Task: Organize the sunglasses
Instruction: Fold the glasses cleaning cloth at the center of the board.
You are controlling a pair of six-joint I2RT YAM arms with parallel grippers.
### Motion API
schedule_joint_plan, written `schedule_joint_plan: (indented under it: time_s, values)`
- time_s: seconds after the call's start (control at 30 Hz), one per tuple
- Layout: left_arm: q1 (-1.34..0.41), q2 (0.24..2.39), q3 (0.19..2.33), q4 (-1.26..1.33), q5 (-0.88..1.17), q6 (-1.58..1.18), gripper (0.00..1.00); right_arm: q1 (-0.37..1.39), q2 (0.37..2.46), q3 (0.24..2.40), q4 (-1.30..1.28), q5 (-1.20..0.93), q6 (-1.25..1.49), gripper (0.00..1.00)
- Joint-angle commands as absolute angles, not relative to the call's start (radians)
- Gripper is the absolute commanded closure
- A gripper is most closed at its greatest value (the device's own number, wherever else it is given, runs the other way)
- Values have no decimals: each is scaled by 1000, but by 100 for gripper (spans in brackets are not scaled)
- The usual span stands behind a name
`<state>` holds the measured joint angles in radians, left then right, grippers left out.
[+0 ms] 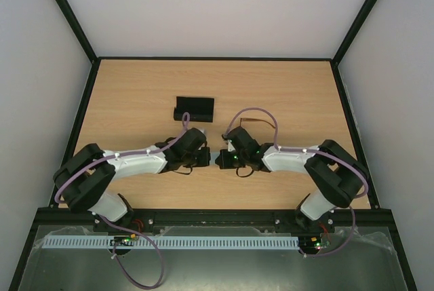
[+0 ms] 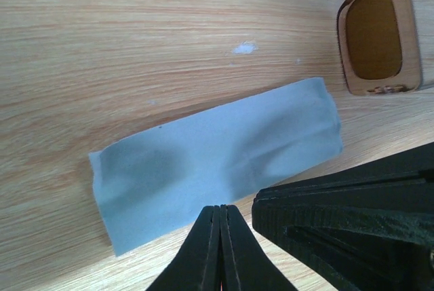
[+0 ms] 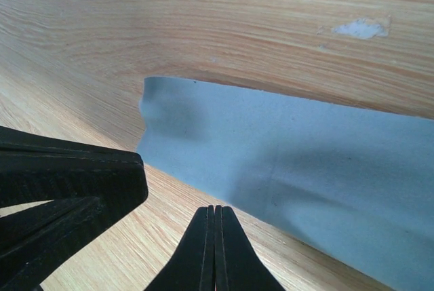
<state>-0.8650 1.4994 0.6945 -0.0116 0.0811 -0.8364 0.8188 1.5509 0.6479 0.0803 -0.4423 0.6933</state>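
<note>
From above, the left gripper (image 1: 203,157) and right gripper (image 1: 222,160) met tip to tip, with a black case (image 1: 194,108) beyond the left one. The left wrist view showed its fingers pressed shut at the near edge of a blue cloth (image 2: 217,155), with the sunglasses (image 2: 376,33) ahead to their right. The right wrist view showed fingers likewise shut at the cloth's edge.

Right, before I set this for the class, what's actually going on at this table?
Two robot arms meet over a light blue cloth lying flat as a strip on the wooden table. The left gripper and right gripper are both shut, with their tips at the cloth's near edge. Whether either pinches the cloth is unclear. The sunglasses lie near the cloth, apart from it and untouched. The black case sits further back.
</note>
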Motion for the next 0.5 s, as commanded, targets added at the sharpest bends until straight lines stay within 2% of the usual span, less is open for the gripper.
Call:
schedule_joint_plan:
  time_s: [0.0, 0.47]
  values:
    - [-868, 1498, 669, -16, 63, -847, 98, 833, 1598, 679, 118, -460, 701, 99]
    - [-866, 1581, 634, 38, 63, -846, 98, 841, 1640, 679, 124, -429, 709, 99]
